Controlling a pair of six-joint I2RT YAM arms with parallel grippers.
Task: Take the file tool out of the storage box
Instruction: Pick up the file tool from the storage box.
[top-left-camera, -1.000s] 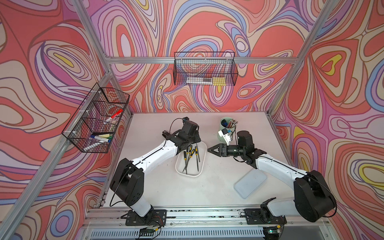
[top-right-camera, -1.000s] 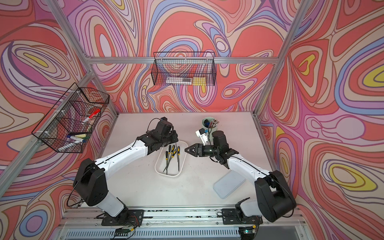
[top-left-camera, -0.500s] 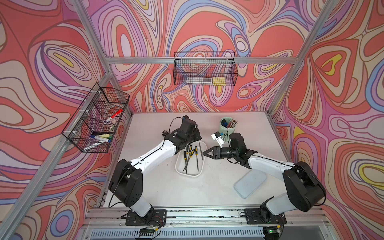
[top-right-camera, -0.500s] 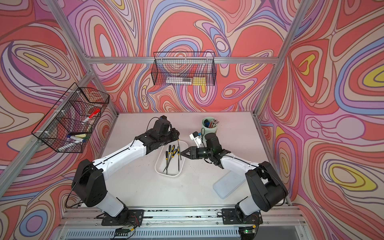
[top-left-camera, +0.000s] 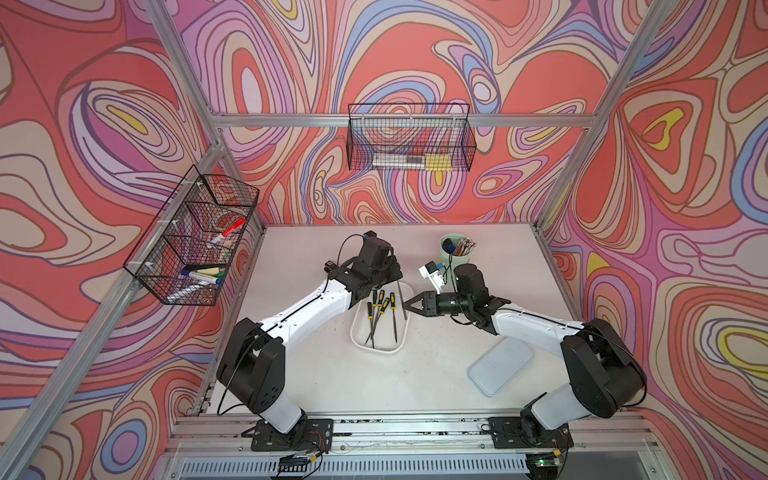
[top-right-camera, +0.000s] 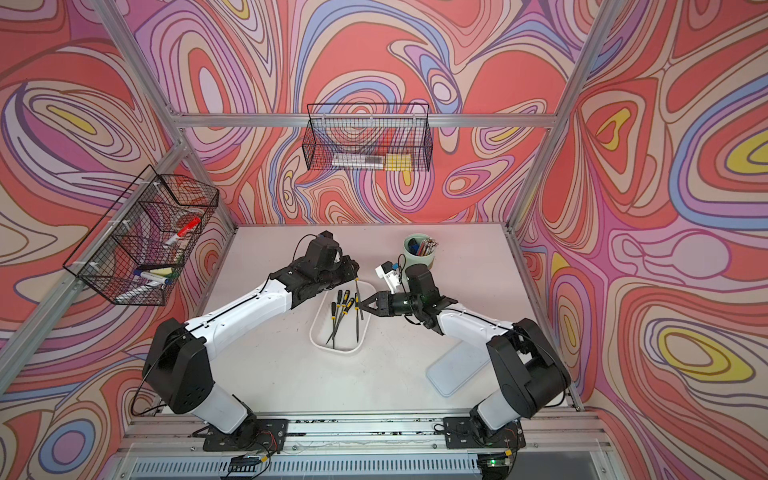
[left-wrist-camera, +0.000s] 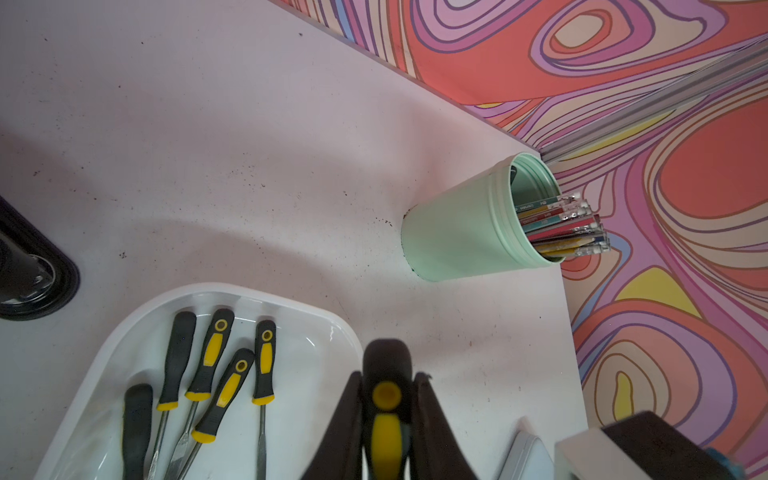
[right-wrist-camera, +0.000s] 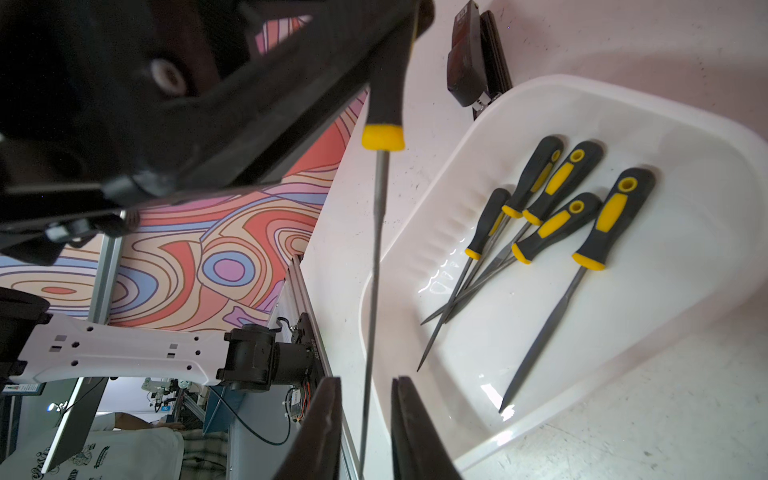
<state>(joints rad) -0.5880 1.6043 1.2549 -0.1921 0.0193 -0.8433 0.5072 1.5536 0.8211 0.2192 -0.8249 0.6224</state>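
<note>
**Progress.** The storage box sits open near the centre of the table. Its pale-blue lid lies flat on the table at about 4 o'clock from it, well apart. One file tool is up off the box floor. It hangs handle-up, nearly upright, over the box's rim at about 2 o'clock in both top views. Five more files lie loose inside the box, handles toward 12 o'clock, and nothing touches them. I judge the extraction largely done. What is left is to carry the raised file clear of the rim and set it down or hand it over. Whether its tip has cleared the rim I cannot tell, because the tip is out of frame in the right wrist view.

**Left jaws.** They are clenched on the black-and-yellow handle of the file tool, one finger on each side of it in the left wrist view. They alone carry its weight.

**Right jaws.** They reach in level from the box's 3 o'clock side. They stand narrowly parted with the file's bare steel shaft between them. The right wrist view shows a gap on both sides of the shaft, so they grasp nothing and touch nothing.

**Also noted.** A mint cup of pencils stands at 1 o'clock from the box, apart from both arms.
</note>
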